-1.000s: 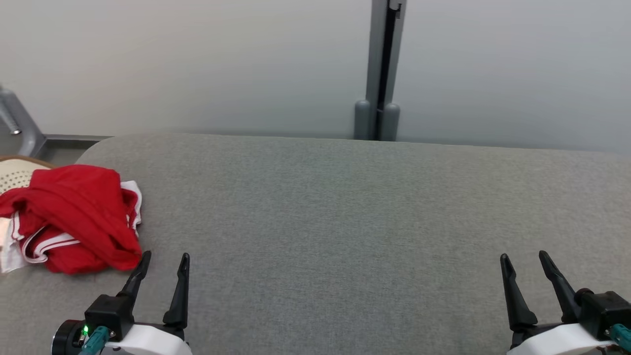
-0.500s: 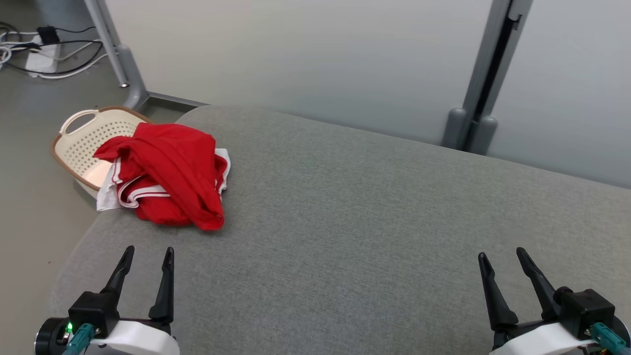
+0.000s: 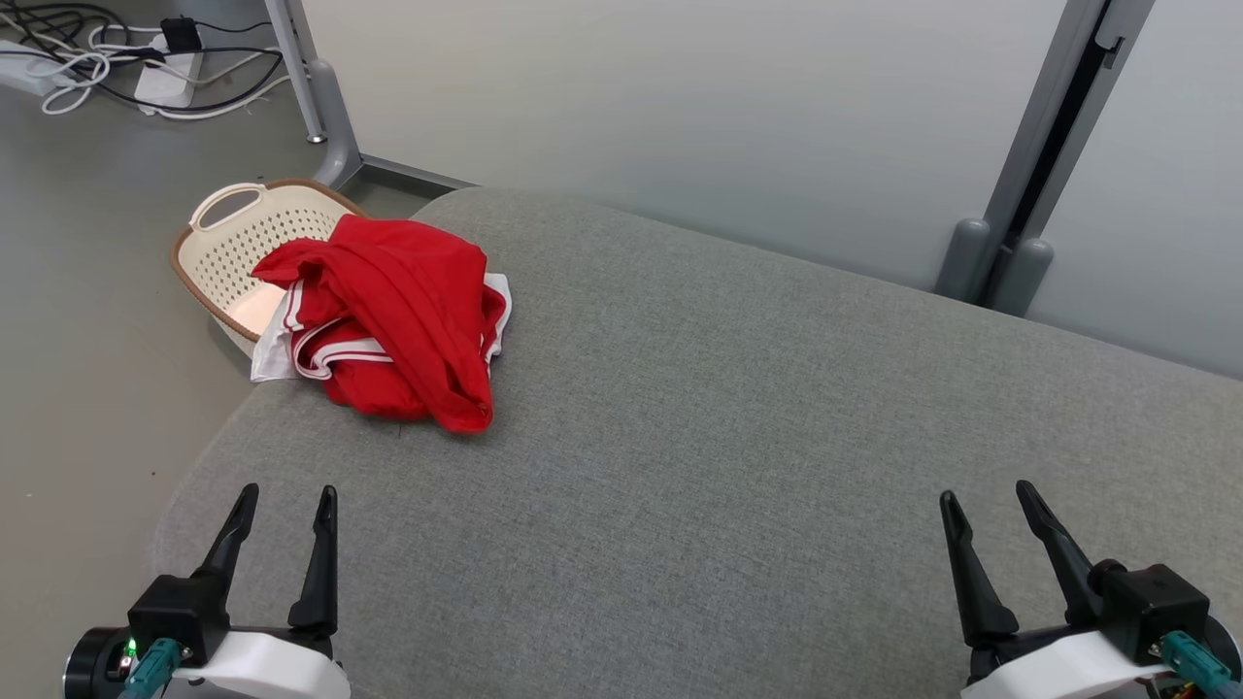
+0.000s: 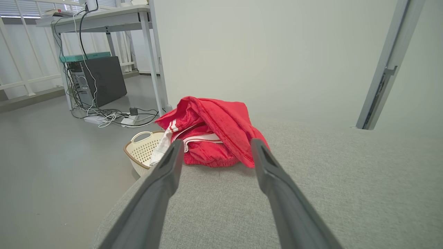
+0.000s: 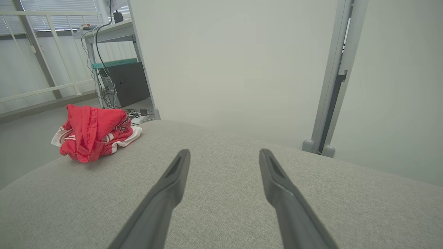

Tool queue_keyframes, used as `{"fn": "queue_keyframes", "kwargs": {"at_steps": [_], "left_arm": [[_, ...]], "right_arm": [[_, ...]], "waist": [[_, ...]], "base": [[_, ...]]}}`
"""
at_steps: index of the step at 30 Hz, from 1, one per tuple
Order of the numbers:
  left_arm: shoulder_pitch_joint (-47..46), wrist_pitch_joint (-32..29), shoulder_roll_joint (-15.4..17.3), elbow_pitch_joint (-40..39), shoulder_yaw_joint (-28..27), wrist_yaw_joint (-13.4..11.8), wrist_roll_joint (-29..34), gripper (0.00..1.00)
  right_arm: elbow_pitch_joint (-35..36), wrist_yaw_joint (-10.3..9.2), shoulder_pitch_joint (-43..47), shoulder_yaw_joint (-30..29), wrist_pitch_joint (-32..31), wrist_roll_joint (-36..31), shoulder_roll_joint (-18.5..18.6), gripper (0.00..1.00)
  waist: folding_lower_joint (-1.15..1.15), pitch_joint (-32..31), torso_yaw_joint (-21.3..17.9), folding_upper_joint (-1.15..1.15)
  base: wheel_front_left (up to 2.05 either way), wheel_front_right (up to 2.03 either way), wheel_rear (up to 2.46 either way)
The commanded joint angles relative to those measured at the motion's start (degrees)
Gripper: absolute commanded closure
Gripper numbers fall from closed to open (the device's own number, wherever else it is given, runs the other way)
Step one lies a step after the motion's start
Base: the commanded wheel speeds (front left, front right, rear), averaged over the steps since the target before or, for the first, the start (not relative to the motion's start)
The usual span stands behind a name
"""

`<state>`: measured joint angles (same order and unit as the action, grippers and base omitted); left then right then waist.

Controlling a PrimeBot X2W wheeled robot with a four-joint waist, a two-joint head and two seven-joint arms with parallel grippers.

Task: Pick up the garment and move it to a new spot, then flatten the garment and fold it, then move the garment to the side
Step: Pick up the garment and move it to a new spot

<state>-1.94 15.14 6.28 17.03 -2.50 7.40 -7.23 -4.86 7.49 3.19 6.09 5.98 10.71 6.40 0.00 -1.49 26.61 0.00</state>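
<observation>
Pickup came first: the left tool (image 3: pixel 289 490) and right tool (image 3: pixel 986 491) sat open and empty, so the left likely had to reach the garment (image 3: pixel 398 311).

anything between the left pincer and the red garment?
Nothing visible. Only bare grey padded surface lies between the open left pincer and the crumpled red garment, which sits at the far left corner. The white basket is beyond the garment, on the floor, not in the path.
</observation>
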Motion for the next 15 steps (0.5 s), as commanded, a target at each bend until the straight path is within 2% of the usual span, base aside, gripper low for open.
{"fn": "queue_keyframes", "kwargs": {"at_steps": [1, 8, 15], "left_arm": [[-0.5, 0.0, 0.0, -0.1, -0.2, -0.1, -0.4, 0.00], [-4.0, 0.0, -0.8, 1.6, 0.0, 0.0, -0.7, 0.00], [-13.7, 0.0, -1.4, 10.8, 1.7, 0.0, -2.1, 0.00]], "right_arm": [[0.2, 0.00, -0.6, -0.1, -0.2, -0.1, 0.0, 0.00], [1.7, 0.00, -2.2, 0.1, -1.4, -0.7, 1.2, 0.00], [4.7, 0.00, -6.5, 0.5, -3.8, -1.8, 3.7, 0.00]], "waist": [[0.00, 0.2, 0.0, 0.00], [0.00, 4.3, -1.1, 0.00], [0.00, 12.3, -4.0, 0.00]], "base": [[0.00, 0.00, 0.00], [0.00, 0.00, 0.00], [0.00, 0.00, 0.00]]}}
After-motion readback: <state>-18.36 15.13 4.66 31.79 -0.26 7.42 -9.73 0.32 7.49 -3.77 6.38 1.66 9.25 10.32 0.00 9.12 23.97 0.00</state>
